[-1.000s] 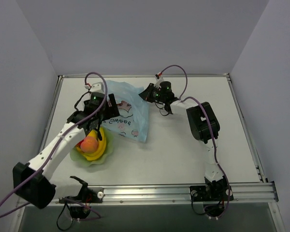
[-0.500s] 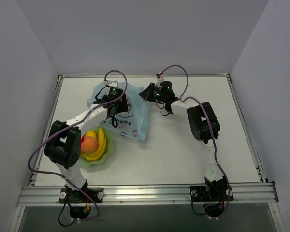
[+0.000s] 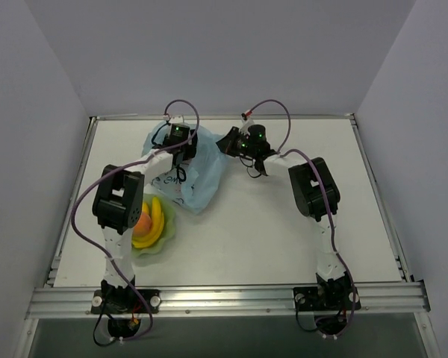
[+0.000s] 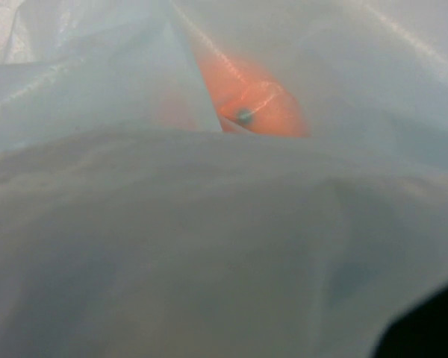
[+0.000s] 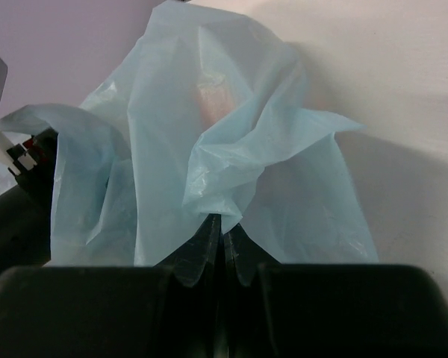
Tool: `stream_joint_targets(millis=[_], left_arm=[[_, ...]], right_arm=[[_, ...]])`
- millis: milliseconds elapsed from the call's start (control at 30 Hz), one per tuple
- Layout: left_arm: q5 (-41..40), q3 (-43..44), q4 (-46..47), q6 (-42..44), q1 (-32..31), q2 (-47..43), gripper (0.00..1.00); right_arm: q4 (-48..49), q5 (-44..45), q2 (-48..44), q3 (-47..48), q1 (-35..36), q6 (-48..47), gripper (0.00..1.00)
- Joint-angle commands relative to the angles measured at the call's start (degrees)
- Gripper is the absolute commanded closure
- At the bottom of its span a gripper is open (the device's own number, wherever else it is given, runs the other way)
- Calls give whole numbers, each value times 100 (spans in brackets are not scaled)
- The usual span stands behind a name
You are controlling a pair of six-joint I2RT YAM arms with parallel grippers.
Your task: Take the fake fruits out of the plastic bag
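**Orange inside bag, right hand pinching the film**

Bag (image 3: 201, 175): thin, crinkly, light-blue translucent film, crumpled in a heap on the counter (image 3: 284, 224).

Right hand (image 5: 222, 233): fingers clamped together on a fold at the bag's right edge. The film rises in a creased peak above them.

Left hand (image 3: 177, 145): pushed into the bag's top left. The fingers are wide open, but film hides them, so I can't tell whether they touch anything. Its camera shows hazy film, with a smooth round orange (image 4: 263, 104) showing through one layer, ahead of the hand and deeper in the bag.

Outside the bag, near-left of it: a pale green wavy-edged bowl (image 3: 164, 242) holds a yellow banana (image 3: 155, 220) bunch and a pink-yellow peach (image 3: 142, 221).
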Motion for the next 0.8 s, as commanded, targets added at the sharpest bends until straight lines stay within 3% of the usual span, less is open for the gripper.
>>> stream_joint_targets(millis=[0, 267, 733, 767], left_arm=[[237, 530, 662, 309, 66, 123, 6], [458, 1347, 996, 582, 145, 905, 6], [1153, 2709, 1515, 266, 312, 2145, 6], [1153, 2772, 1576, 248, 320, 2181, 2]], right_arm=[[400, -194, 59, 214, -21, 20, 100], [356, -291, 332, 433, -22, -15, 100], [154, -440, 833, 873, -22, -76, 100], [154, -467, 842, 882, -22, -76, 100]])
